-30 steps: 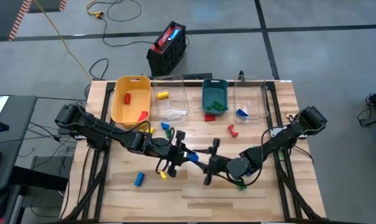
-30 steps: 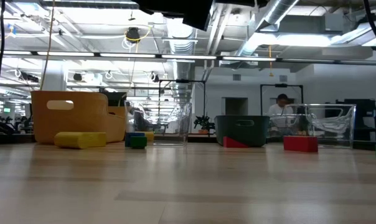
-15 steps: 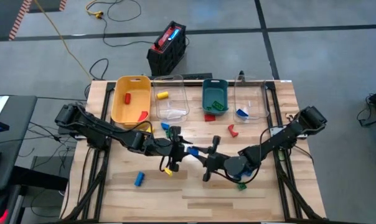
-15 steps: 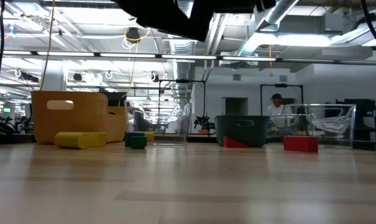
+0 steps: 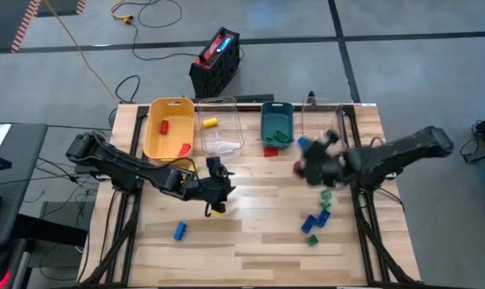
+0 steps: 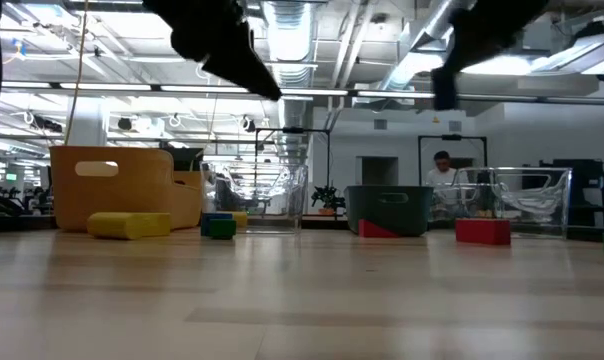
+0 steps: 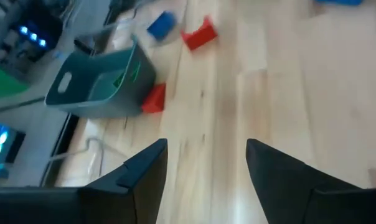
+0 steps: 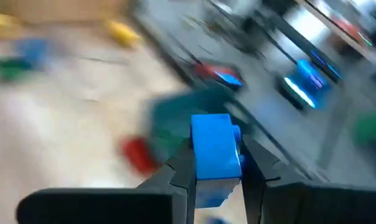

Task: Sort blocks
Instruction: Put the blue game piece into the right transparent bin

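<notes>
My right gripper [image 5: 305, 149] hangs above the table in front of the right clear bin, shut on a blue block [image 8: 214, 152]. My left gripper [image 7: 203, 165] stands open and holds nothing above the table's middle [image 5: 226, 185], with a yellow block [image 5: 217, 210] lying below it. More blocks rest flat on the wood: a blue one [image 5: 179, 231] near left, green ones [image 5: 325, 195] and a blue one [image 5: 310, 221] near right, and a red one [image 5: 269, 150] against the teal bin's front wall. My right gripper pinches the blue block by two opposite sides [image 8: 199, 168] between its two fingers. The block's far end sticks out past the fingertips. The fingers come from the table's right side, and the block is lifted clear of the table.
Along the far edge stand a yellow bin [image 5: 156, 136] with red blocks, a clear bin [image 5: 226, 136] holding a yellow block [image 5: 209, 123], the teal bin, and another clear bin [image 5: 323, 132]. Bare wood lies in the near middle [image 5: 250, 241].
At the table's middle my right gripper shut on the blue block that my left gripper held, and my left gripper opened and let go. My right gripper then swung toward the far right with the block. My left gripper turned a little.
</notes>
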Available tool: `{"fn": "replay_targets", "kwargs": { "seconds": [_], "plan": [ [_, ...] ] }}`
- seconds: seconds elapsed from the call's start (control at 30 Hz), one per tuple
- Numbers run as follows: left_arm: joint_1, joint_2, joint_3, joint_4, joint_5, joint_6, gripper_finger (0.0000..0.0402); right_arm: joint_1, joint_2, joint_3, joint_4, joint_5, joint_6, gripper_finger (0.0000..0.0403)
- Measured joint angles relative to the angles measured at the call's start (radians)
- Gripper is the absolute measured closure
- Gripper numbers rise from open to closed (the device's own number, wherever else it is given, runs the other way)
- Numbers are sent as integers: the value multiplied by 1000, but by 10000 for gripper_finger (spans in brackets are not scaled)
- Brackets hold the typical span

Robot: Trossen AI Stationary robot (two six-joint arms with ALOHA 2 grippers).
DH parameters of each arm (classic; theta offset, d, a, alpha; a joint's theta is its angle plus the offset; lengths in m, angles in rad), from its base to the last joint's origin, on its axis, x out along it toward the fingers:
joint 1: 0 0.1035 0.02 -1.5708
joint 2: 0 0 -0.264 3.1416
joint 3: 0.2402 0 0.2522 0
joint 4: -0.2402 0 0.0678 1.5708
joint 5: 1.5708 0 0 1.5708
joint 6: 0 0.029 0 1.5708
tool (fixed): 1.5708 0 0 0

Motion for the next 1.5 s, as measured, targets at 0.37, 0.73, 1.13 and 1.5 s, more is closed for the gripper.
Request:
{"fn": "replay_targets", "kwargs": {
  "seconds": [0.37, 0.73, 1.13, 1.5],
  "plan": [
    [-68, 6, -176, 224, -62, 48, 194, -624, -84, -2, -103, -480, -77, 316],
    [-101, -107, -175, 136, -93, 12, 194, -886, 156, -40, -85, -766, -256, 314],
    [-110, -167, -175, -21, -92, -132, 194, -898, 159, -40, -82, -793, -298, 182],
    [-138, -161, -175, -19, -97, -124, 194, -441, -141, -7, -180, -677, -142, 170]
  ]
}}
